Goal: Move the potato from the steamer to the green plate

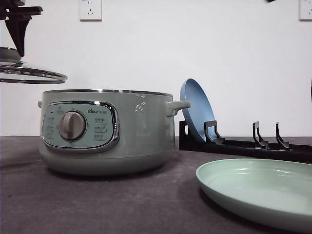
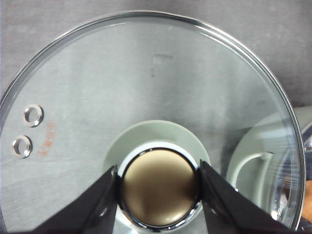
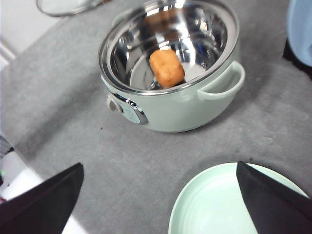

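The steamer (image 1: 136, 131) stands uncovered on the grey table. In the right wrist view the orange-brown potato (image 3: 166, 68) lies in the steamer's (image 3: 175, 109) shiny steel bowl. My left gripper (image 1: 14, 48) holds the glass lid (image 1: 29, 74) in the air, up and to the left of the pot. Its fingers are shut on the lid's round knob (image 2: 158, 187). The green plate (image 1: 263, 190) lies at the front right, with nothing on it. My right gripper (image 3: 160, 168) is open and hovers high between the steamer and the green plate (image 3: 219, 207).
A blue plate (image 1: 195, 109) leans upright in a black dish rack (image 1: 243, 146) behind the green plate, just right of the steamer's side handle (image 1: 178, 106). Bare grey table (image 1: 122, 204) lies in front of the pot.
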Available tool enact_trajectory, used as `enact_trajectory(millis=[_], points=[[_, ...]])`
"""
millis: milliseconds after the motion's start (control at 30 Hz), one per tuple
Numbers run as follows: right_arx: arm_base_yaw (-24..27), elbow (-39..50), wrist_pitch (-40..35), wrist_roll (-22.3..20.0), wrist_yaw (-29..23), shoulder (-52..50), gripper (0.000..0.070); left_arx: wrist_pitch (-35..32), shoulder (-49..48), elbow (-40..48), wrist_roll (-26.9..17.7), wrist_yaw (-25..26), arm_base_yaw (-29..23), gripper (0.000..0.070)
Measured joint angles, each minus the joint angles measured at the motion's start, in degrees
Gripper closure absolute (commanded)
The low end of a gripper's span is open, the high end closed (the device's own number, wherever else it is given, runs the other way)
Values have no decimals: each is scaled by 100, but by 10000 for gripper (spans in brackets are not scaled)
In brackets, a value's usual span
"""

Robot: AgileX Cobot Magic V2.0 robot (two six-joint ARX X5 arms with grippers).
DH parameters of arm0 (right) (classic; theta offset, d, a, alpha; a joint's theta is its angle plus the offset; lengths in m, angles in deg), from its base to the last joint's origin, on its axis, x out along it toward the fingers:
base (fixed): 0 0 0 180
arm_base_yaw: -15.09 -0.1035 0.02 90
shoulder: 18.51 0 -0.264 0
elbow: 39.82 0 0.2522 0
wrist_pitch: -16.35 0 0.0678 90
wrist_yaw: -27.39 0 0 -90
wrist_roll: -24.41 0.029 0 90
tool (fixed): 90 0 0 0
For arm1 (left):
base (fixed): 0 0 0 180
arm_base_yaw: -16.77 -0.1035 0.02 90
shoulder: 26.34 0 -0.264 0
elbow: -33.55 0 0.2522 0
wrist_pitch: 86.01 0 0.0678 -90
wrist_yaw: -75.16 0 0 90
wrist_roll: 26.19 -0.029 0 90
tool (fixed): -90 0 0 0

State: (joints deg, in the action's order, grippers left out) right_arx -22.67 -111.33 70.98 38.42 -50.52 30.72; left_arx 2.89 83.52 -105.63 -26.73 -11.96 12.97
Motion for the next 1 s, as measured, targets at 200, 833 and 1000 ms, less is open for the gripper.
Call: enact_trajectory(millis=[200, 833, 1000], points=[[0, -1069, 121, -439, 533, 1410, 78, 10, 0, 0, 0, 5, -30, 699], [-81, -5860, 1508, -2220, 721, 6485, 78, 33, 0, 0, 0, 6, -30, 699], [-137, -6416, 1357, -2444, 594, 7168, 78, 114, 0, 0, 0, 6, -30, 699]])
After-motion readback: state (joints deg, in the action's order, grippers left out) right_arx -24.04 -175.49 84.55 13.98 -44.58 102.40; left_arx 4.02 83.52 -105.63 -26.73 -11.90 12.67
